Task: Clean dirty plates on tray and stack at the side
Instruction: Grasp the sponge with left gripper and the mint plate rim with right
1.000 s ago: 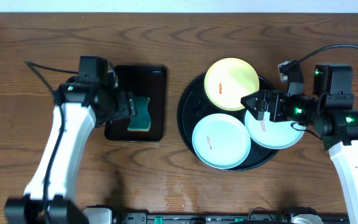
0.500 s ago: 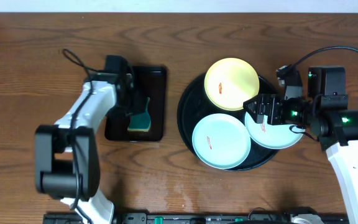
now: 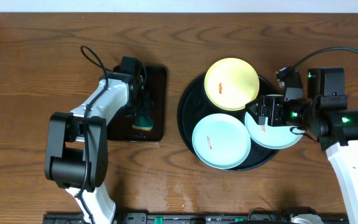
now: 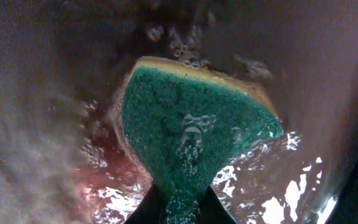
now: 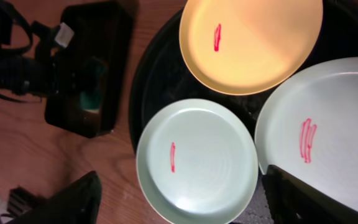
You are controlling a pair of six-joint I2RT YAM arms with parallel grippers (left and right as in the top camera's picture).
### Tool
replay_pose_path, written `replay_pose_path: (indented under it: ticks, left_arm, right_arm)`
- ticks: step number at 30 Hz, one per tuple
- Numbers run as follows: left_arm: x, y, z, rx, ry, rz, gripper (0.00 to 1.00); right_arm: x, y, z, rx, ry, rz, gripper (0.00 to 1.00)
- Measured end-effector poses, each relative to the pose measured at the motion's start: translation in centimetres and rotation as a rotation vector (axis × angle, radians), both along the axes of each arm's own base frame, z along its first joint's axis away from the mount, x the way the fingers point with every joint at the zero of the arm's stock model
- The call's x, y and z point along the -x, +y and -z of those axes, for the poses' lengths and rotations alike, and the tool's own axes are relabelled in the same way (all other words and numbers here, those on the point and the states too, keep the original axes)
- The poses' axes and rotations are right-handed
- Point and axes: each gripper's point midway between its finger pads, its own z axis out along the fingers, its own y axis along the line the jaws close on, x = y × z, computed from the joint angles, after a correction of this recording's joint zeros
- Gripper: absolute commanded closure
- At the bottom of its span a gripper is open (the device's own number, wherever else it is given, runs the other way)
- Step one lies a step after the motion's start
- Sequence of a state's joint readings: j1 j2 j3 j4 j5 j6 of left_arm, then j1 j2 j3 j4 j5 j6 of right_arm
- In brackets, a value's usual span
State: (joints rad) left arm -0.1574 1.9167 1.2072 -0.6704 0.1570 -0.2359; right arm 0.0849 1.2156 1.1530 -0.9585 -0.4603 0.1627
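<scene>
On the large round glossy black tray [image 3: 188, 112] we see a pale yellow plate [image 3: 231, 84] at its far side and two smeared ones nearer: a mint-green plate [image 3: 221, 140] and a second mint-green plate [image 3: 278, 134] at its right edge. The right gripper [image 5: 182, 186] hangs above them, spread wide and empty. Left of the tray, the left gripper [image 4: 179, 208] pinches a wet green sponge [image 4: 191, 124].

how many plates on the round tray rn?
3. Yellow plate at the far side of the tray; mint plate near-left; second mint plate at its right edge. No others visible; none appears stacked.

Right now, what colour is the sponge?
The sponge is teal-green with a yellow backing layer, clearest in the left wrist view.
</scene>
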Motion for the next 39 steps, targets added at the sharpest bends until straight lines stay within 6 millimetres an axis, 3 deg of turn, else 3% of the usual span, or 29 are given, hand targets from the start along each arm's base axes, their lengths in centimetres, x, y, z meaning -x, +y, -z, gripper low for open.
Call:
replay_pose_path:
  ticks: [4,8,14,18,26,30,33,39]
  left_arm:
    - [0.5,0.3,-0.5,-0.012,0.013,-0.001,0.92]
    - [1.1,0.8,-2.9,-0.029,-0.011,-0.007,0.92]
    - [1.7,1.0,-9.7,-0.004,-0.159,-0.011,0.92]
    - [2.8,1.1,-12.1,0.002,-0.198,-0.012,0.93]
    - [3.3,-0.1,-12.9,0.080,-0.197,0.005,0.92]
    - [3.5,-0.6,-13.0,0.106,-0.192,0.010,0.93]
    - [3.5,-0.9,-13.0,0.123,-0.190,0.014,0.93]
    - [3.6,-1.4,-13.1,0.155,-0.184,0.021,0.93]
  right_arm:
    - [1.0,0.1,1.2,0.058,0.051,-0.013,0.37]
    - [1.9,0.5,3.6,0.142,0.134,-0.034,0.53]
    - [3.7,0.0,10.4,0.260,0.345,0.012,0.64]
    - [4.8,-0.8,14.4,0.310,0.467,0.039,0.67]
    - [4.7,-0.7,19.0,0.319,0.537,0.049,0.72]
    - [4.5,-0.5,20.4,0.308,0.543,0.056,0.83]
    - [3.9,-0.3,21.2,0.298,0.536,0.076,0.98]
    - [1.0,0.8,20.9,0.223,0.438,0.137,0.99]
